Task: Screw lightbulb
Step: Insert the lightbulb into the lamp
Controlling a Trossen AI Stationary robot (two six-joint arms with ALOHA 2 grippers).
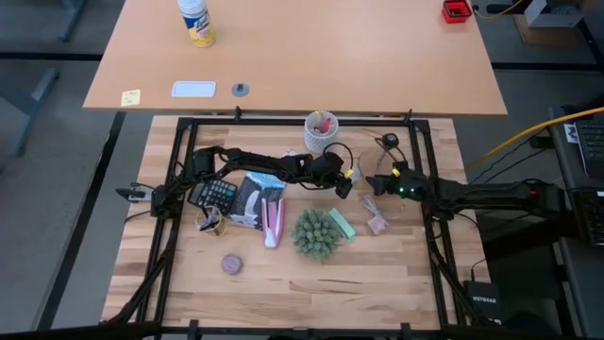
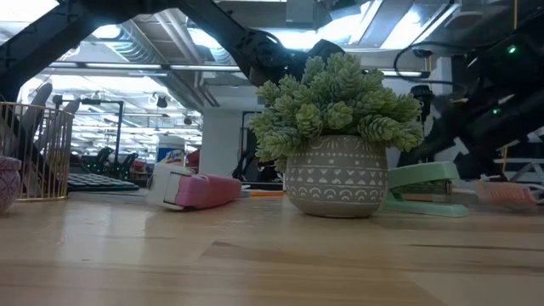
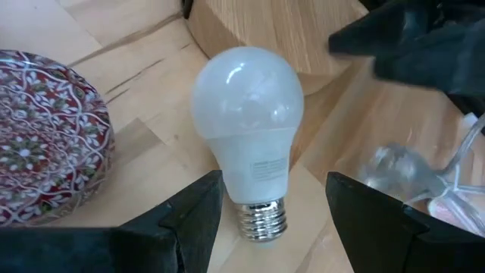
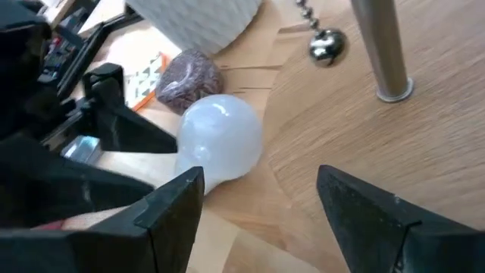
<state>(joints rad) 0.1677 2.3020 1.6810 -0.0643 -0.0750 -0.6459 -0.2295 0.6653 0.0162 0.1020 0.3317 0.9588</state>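
Frosted white lightbulb (image 3: 246,121) with a shiny silver screw base, lying on pale wood table (image 3: 144,163). Beside it, a red puck (image 3: 45,136) patterned in white and green florals.

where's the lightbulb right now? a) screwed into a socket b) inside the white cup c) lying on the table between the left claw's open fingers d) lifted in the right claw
c: the left wrist view shows the lightbulb lying on the wooden table, the left claw open around its base.
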